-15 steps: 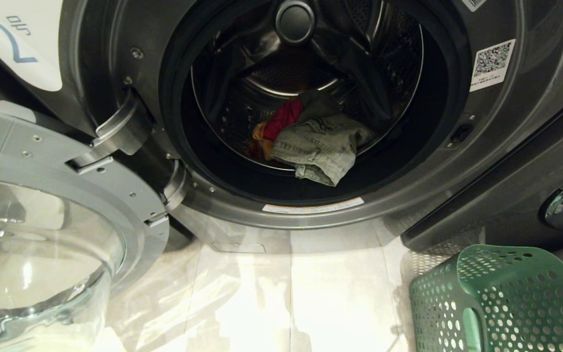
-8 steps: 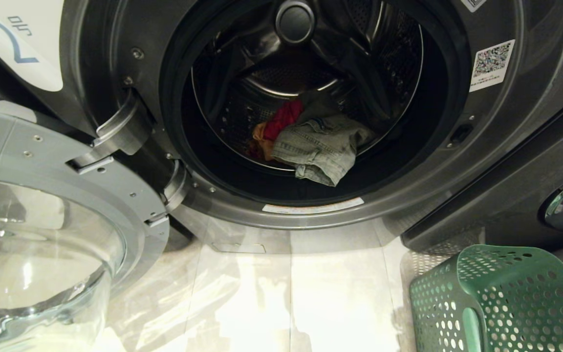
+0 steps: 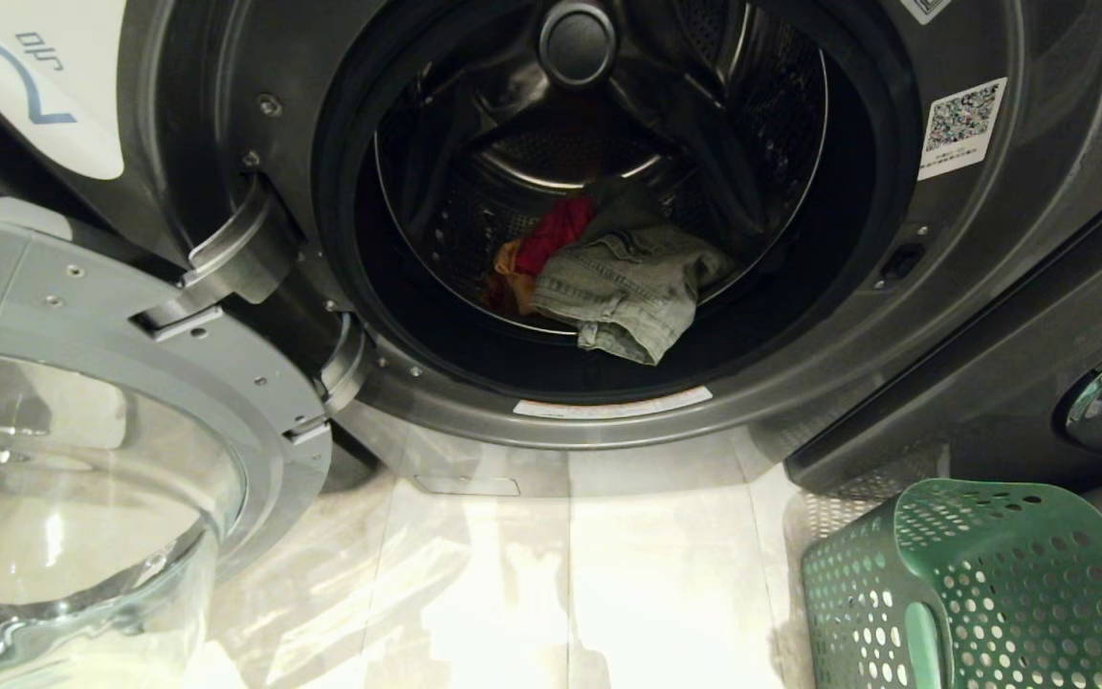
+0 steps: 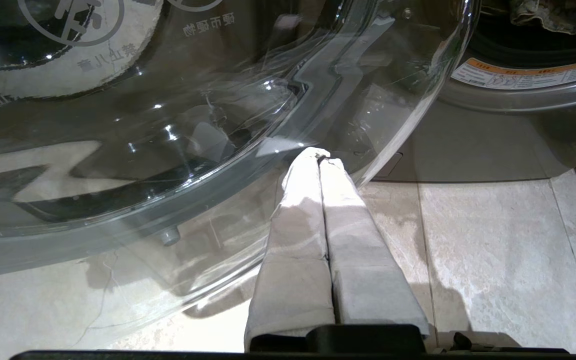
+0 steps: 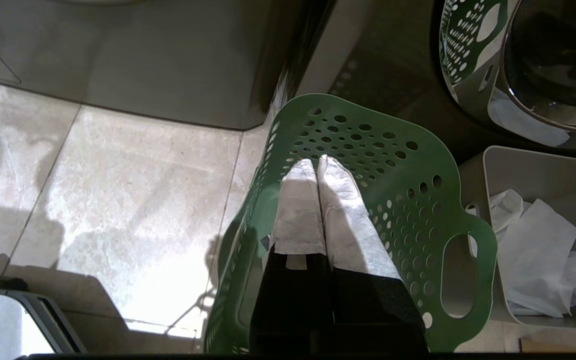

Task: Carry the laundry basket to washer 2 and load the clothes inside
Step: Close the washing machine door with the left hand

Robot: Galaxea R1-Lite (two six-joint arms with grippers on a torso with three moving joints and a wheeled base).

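Note:
Washer 2 (image 3: 226,96), dark grey with a blue "2" label (image 3: 25,81), stands with its door swung open to the left. The clothes lie in the drum: a grey-green garment (image 3: 628,287) in front, a red one (image 3: 556,230) and a yellow one (image 3: 510,268) behind it. The green laundry basket (image 3: 981,584) sits on the floor at the lower right, with no garment showing in it. My right gripper (image 5: 318,162) is shut and hangs over the basket (image 5: 408,165). My left gripper (image 4: 319,156) is shut, empty, close under the glass door (image 4: 168,125). Neither arm shows in the head view.
The open door's glass bowl (image 3: 82,478) juts out low on the left. A grey bin (image 5: 518,155) with white bag-like material (image 5: 538,250) stands beside the basket, under another machine's chrome-rimmed door (image 5: 543,65). Pale floor tiles (image 3: 570,574) lie before the washer.

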